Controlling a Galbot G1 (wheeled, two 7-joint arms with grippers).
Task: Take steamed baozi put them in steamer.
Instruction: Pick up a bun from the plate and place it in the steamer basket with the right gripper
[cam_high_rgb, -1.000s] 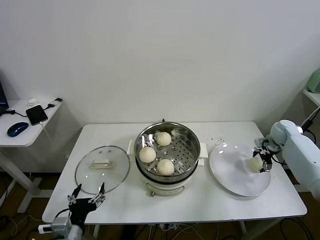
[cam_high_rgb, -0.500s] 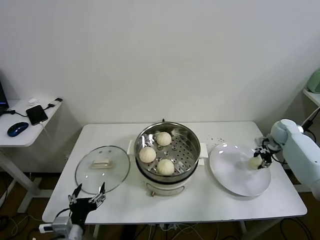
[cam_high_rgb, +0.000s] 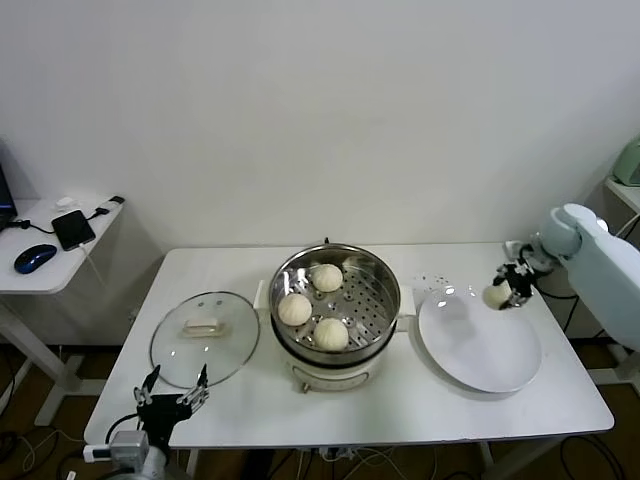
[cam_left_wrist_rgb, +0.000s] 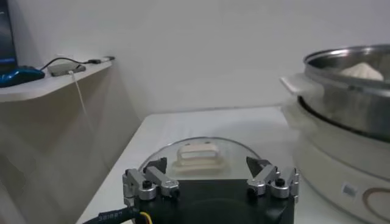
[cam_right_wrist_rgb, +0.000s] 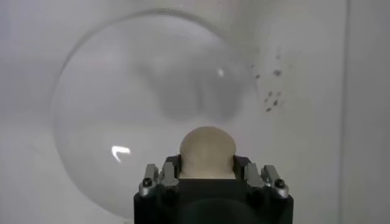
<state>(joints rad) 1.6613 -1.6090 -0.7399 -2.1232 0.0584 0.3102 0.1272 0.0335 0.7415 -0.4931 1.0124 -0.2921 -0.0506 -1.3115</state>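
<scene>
Head view: right gripper (cam_high_rgb: 507, 288) is up in the air over the far edge of the white plate (cam_high_rgb: 480, 345), fingers closed on the 4th baozi (cam_high_rgb: 496, 296), which sits between the pads, clear of the plate. Steamer (cam_high_rgb: 335, 300) is well off to the left of those fingers, w/ three baozi (cam_high_rgb: 327, 277) (cam_high_rgb: 295, 309) (cam_high_rgb: 331, 333) already on its perforated tray; open tray space on the side nearest the gripper. Left gripper (cam_high_rgb: 172, 399) is parked at the near table edge, just short of the glass lid (cam_high_rgb: 205, 337), fingers spread, holding nothing.

Left wrist view: both fingers (cam_left_wrist_rgb: 151, 181) wide apart, empty; lid lies beyond them, steamer wall off to one side.

Right wrist view: bun (cam_right_wrist_rgb: 207, 151) gripped snugly between the two fingers (cam_right_wrist_rgb: 259, 176), plate (cam_right_wrist_rgb: 122, 122) below and beyond, bare.

Step, as I read it: last bun lifted, carry phase. Next move calls for travel across to above the steamer rim w/ enough height to clear it, then lower onto the free tray spot & release w/o squashing the soft dough or bumping neighbours.
</scene>
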